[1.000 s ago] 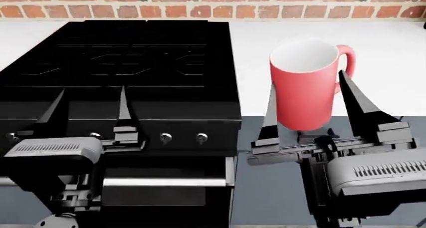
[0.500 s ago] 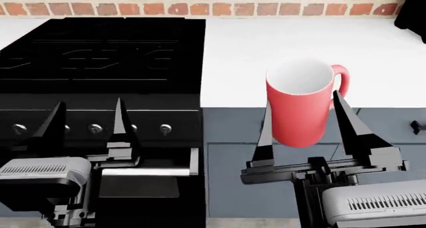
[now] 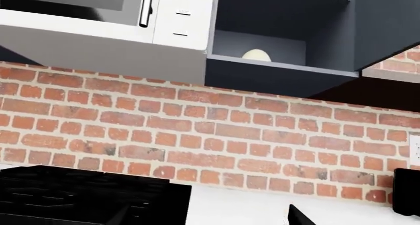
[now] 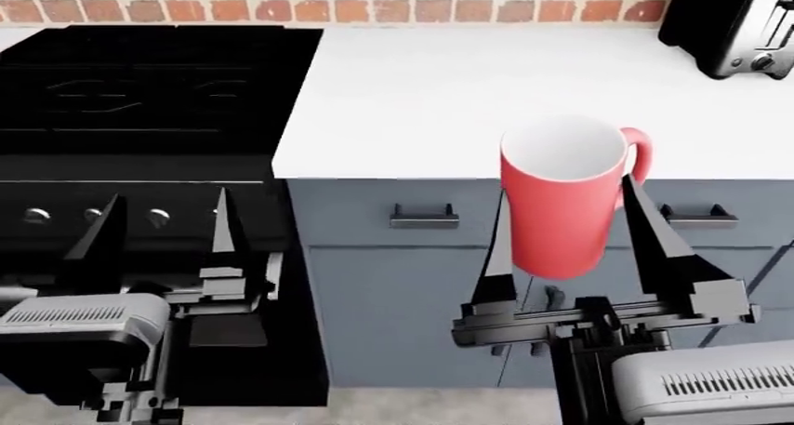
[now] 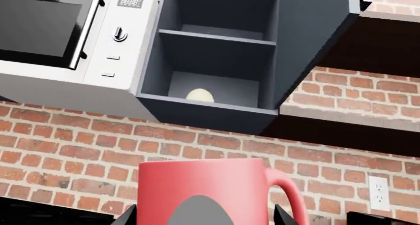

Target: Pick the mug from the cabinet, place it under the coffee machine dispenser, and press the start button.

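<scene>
Carrying step: right pincer point(image 4: 564, 248) pinching mug point(image 4: 561, 194), left of toaster point(image 4: 734, 25); left pincer point(image 4: 162, 234) spread. Next: find coffee machine.

Flat, even simulator light, sharp all through, no blur or grain

The white counter point(image 4: 496, 99) beyond the right gripper point(image 4: 568, 248) renders near blown-out and shows no cast shadows; the mug point(image 4: 561, 197) between that gripper's fingers is shaded softly down its side. The stove point(image 4: 137, 99) ahead of the left gripper point(image 4: 162, 234) is so dark its detail barely reads. In the wrist views the open cabinet point(image 5: 223, 62) is dim inside, a dark band lies under it, and the microwave point(image 5: 52, 28) handle carries a pale glint
</scene>
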Controlling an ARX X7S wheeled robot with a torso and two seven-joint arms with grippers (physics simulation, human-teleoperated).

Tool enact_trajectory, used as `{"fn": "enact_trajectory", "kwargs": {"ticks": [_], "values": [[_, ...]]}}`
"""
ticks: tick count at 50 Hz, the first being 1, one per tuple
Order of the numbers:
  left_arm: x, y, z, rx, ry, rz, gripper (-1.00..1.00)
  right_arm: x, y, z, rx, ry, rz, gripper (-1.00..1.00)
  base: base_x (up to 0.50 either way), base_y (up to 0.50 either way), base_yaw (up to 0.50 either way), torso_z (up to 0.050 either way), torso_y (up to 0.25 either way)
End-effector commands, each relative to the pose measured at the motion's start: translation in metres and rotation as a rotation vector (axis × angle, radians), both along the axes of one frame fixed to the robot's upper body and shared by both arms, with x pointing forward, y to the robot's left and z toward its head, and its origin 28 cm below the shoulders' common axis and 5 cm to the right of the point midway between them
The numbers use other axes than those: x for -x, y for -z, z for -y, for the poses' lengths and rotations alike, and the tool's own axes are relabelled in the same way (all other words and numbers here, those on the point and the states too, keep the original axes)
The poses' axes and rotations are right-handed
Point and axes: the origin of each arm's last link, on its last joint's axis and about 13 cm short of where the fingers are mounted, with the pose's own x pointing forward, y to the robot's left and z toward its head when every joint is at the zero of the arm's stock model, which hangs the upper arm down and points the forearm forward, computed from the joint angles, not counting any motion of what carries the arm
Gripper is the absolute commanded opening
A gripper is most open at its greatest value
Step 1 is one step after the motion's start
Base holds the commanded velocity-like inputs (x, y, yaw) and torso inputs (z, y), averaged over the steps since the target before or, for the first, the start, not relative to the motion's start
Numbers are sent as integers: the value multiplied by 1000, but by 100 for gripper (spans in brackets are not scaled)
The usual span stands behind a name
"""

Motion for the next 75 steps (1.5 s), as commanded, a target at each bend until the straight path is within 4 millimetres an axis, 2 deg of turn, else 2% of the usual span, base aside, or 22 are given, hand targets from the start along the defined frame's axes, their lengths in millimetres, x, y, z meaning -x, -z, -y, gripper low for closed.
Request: {"fn": "enact_trajectory", "kwargs": {"ticks": [1,11,20,75], "values": [[0,2,-1,5,-1,-9,100,0,0,0,8,4,3,-100,-167,-500,0,0,0],[0,3,-1,9,1,-15,100,0,2,0,5,-9,3,-100,-165,-495,0,0,0],[0,4,-1,11,4,-21,100,1,2,-4,25,-51,0,-100,-7,-23,0,0,0],[0,3,-1,19,13,-30,100,-1,3,0,-36,-70,-21,-100,1,-500,0,0,0]]}}
